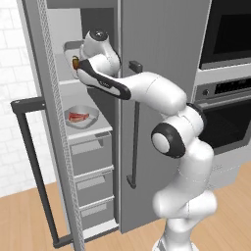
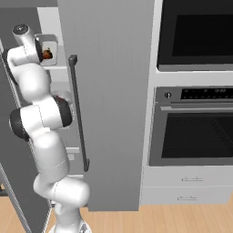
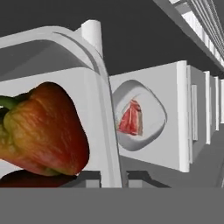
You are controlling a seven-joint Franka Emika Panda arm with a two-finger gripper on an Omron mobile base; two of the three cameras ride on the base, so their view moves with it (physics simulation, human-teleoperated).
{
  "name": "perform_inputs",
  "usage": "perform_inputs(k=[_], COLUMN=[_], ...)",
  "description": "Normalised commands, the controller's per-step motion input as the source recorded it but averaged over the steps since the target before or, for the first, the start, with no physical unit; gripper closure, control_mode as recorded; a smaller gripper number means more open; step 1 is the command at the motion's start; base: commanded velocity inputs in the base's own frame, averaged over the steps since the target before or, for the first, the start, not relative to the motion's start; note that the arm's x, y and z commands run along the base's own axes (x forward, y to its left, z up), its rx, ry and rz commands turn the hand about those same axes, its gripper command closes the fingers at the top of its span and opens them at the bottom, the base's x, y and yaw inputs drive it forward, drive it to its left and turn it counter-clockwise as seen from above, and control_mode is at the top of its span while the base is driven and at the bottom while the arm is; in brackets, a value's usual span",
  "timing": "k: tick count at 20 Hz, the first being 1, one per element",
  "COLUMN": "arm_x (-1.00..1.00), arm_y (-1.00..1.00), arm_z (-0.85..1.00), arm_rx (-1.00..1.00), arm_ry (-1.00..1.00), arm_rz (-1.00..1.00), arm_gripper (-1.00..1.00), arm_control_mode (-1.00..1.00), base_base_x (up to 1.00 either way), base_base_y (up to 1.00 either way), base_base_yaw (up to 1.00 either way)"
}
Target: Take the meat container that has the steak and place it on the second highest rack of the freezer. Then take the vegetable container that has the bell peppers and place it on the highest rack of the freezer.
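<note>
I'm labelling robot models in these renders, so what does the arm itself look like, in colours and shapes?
A glossy white arm built of rounded, bulbous segments, with dark grey to black bands and round caps at its joints. One long dark strip runs along the forearm link near the wrist. No loose cables or sleeves show, and any markings are too small to read. The hand ends in two small dark grey finger tips.

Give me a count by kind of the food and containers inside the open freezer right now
Containers: 2, the meat container and the vegetable container
Steak: 1
Bell peppers: 2, one mostly hidden beneath the other
Total: 5
</note>
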Motion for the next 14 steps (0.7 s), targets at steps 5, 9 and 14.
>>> perform_inputs(k=[5, 9, 14], arm_x=[0.56, -0.09, -0.45], arm_y=[0.02, 0.11, -0.06], arm_z=[0.02, 0.15, 0.13], arm_rx=[-0.03, -0.04, -0.04], arm_ry=[0.00, -0.04, -0.07], arm_rz=[0.00, 0.00, -0.05], arm_gripper=[-1.00, -1.00, -1.00], arm_control_mode=[-1.00, -1.00, -1.00], base_base_x=[0.00, 0.00, 0.00], base_base_y=[0.00, 0.00, 0.00], base_base_yaw=[0.00, 0.00, 0.00])
